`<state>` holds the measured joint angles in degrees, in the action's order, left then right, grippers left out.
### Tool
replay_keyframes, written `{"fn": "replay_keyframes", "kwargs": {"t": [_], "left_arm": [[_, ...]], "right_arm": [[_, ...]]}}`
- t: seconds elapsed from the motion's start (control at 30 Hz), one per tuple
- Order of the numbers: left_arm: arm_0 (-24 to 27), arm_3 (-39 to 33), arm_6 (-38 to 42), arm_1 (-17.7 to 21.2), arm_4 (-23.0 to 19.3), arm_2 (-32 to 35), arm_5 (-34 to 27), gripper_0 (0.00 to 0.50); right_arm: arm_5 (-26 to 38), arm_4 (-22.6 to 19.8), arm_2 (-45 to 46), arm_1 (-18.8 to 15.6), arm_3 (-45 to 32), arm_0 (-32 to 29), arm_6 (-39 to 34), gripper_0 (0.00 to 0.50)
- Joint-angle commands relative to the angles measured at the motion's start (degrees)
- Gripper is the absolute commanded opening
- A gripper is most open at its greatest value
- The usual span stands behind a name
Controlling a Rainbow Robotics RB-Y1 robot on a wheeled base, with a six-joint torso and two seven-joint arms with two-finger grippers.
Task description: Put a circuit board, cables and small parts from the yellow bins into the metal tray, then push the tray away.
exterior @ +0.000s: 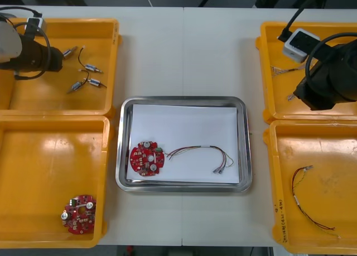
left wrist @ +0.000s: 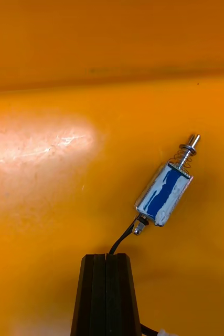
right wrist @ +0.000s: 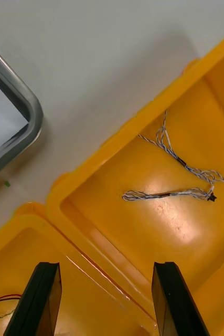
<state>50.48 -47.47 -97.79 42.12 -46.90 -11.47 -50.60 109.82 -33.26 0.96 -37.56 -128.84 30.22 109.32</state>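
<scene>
- Front view: shiny metal tray with a white inside [exterior: 246,139] sits mid-table between the four yellow plastic bins [exterior: 56,150].
- In the tray: round red circuit board [exterior: 146,158] near the left wall. Thin red and yellow cable [exterior: 202,151] lies just beside it on the right, not touching.
- Second red board [exterior: 78,214] in the near left bin. Small metal parts with black leads [exterior: 88,80] in the far left bin. Another thin cable [exterior: 304,197] in the near right bin.
- Left arm [exterior: 30,55] over the far left bin, right arm [exterior: 329,77] over the far right bin.
- Right wrist view: right gripper [right wrist: 106,294] released, fingers wide apart, above the wall between the two right bins. Twisted blue and white cables [right wrist: 169,194] lie on the bin floor beyond the fingers, untouched.
- Left wrist view: left gripper [left wrist: 106,257] clenched, fingers pressed together over the bin floor. A blue and silver metal part [left wrist: 165,193] with a spring end lies just beyond the tips. Its black lead [left wrist: 123,239] runs to the fingertip seam; cannot tell if it is pinched.
</scene>
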Motion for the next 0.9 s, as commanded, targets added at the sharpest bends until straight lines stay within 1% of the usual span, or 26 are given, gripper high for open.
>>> {"fn": "replay_keyframes", "kwargs": {"t": [0.03,0.13,0.27,0.33,0.37,0.43,0.6,0.7,0.9], "left_arm": [[1.0,-3.3,-8.5,4.8,-1.5,1.9,-3.9,0.000],[1.0,-4.4,-9.0,5.9,-2.4,2.2,-6.6,0.000],[0.6,-5.9,-9.9,6.8,-3.5,2.2,-9.3,0.000],[-1.1,-7.5,-10.3,7.6,-4.2,2.2,-10.6,0.000],[-1.7,-8.1,-10.4,7.9,-4.3,2.2,-10.8,0.000],[-4.5,-10.7,-10.8,8.9,-5.0,2.2,-10.8,0.000],[-7.7,-13.2,-11.5,10.4,-6.3,2.1,-11.2,0.000],[-8.6,-13.5,-12.2,10.7,-7.0,2.1,-11.7,0.000],[-9.3,-13.5,-13.0,11.0,-8.1,2.2,-11.8,0.000]], "right_arm": [[0.2,0.9,4.9,-1.5,2.5,0.0,0.6,0.500],[0.2,2.4,5.7,-1.2,4.3,0.7,0.0,0.500],[0.2,5.2,6.5,0.8,7.6,2.7,-1.0,0.500],[0.2,6.4,7.7,2.6,10.1,4.3,-1.5,0.500],[0.2,6.7,8.1,2.9,10.8,4.8,-1.7,0.500],[0.2,7.9,9.3,4.4,13.6,6.8,-2.1,0.500],[0.2,10.5,9.7,5.4,19.0,10.4,-3.3,0.500],[0.2,10.9,9.8,5.7,21.5,11.4,-5.5,0.500],[0.2,10.6,9.8,6.0,25.8,13.0,-13.5,0.500]]}}
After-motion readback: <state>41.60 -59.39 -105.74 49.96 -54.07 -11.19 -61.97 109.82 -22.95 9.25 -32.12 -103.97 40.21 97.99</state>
